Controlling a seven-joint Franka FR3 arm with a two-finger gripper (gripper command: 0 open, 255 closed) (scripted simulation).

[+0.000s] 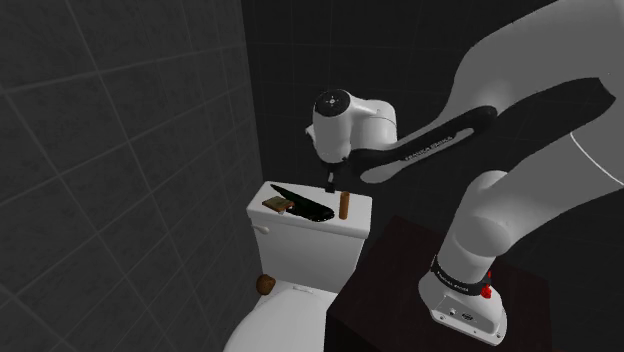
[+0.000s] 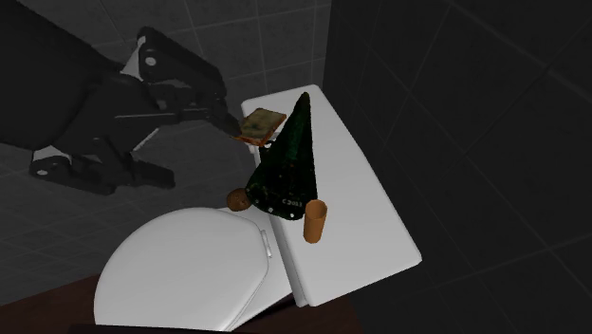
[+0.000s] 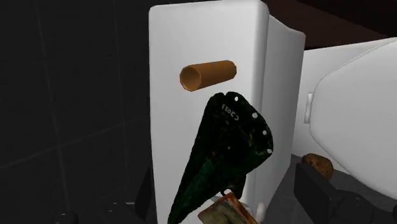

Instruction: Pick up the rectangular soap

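Two hazards seem likely: the brown rectangular soap (image 2: 262, 124) lies near one end of the toilet tank lid (image 2: 365, 204), right against a dark green cone (image 2: 287, 161), so a closing finger could snag the cone or shove the soap over the edge. The gripper (image 2: 230, 123) hangs spread above the tank, gripping nothing yet.

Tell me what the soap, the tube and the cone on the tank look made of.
The soap: a mottled brown and tan block, matte and rough-looking; it could pass for wood or stone, so the material is open. The tube: hollow, plain orange-brown, matte, likely cardboard. The cone: dark green, faintly glossy, with white dots and lettering; perhaps plastic film or foil, unsure.
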